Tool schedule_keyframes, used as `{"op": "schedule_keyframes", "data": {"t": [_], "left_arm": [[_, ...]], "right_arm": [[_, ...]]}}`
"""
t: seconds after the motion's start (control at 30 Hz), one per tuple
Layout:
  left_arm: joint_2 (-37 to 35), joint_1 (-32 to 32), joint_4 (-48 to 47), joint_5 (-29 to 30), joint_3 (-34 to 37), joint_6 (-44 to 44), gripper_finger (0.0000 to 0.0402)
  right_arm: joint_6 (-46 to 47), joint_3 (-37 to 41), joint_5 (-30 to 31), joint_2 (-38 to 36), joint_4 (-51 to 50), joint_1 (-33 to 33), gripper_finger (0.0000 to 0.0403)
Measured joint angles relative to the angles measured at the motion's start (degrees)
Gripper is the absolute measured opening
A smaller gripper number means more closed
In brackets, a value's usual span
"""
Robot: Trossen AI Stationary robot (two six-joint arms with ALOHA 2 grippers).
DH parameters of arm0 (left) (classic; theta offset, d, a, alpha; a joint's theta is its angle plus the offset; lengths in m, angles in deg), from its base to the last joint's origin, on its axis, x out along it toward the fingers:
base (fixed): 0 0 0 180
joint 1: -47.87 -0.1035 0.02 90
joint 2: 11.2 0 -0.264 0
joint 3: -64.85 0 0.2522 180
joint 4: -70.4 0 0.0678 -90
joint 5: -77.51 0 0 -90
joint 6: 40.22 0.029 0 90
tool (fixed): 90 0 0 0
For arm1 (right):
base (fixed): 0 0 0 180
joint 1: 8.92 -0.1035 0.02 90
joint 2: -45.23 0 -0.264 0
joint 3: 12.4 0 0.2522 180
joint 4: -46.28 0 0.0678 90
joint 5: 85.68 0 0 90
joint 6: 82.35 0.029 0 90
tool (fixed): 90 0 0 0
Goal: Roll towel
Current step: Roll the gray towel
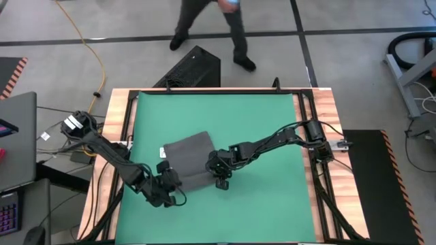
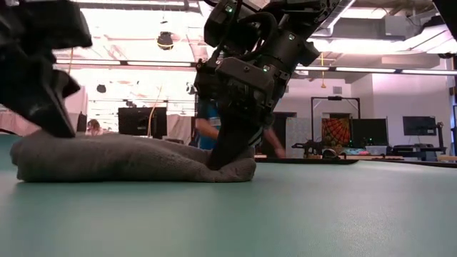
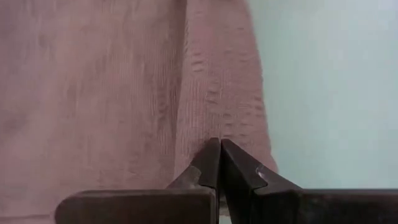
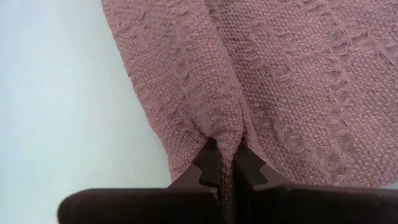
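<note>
Green mat (image 1: 272, 204) covers the bench; at lower centre of the high view, the left tool (image 1: 173, 181) is shut and empty above the towel, and the right tool (image 1: 221, 178) pinches a near corner of it, fingers closed on cloth. Beyond, a person (image 1: 218, 27) stands.

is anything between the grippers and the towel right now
Nothing visible. Only the right is already on the towel: the left gripper is shut and empty above its near edge, and the right gripper pinches a fold at the same edge. Only bare green mat lies around it.
</note>
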State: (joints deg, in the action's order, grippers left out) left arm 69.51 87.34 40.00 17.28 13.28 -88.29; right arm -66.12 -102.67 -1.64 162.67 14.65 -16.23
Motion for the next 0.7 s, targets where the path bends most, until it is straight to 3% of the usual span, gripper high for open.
{"op": "schedule_keyframes", "data": {"t": [0.2, 0.5, 0.7], "left_arm": [[0.0, 0.4, 11.3, -0.9, 7.2, -6.7, 0.0000], [-0.3, 0.4, 11.6, -5.9, 12.5, -10.5, 0.0000], [-0.2, 0.4, 11.7, -5.9, 12.7, -8.8, 0.0000]], "right_arm": [[0.0, 0.0, 0.0, 0.0, 0.0, 0.0, 0.0025], [-1.7, 0.0, 0.1, 0.0, 0.3, 0.0, 0.0060], [-3.2, 0.2, 2.8, -2.6, -0.5, 1.4, 0.0090]]}}
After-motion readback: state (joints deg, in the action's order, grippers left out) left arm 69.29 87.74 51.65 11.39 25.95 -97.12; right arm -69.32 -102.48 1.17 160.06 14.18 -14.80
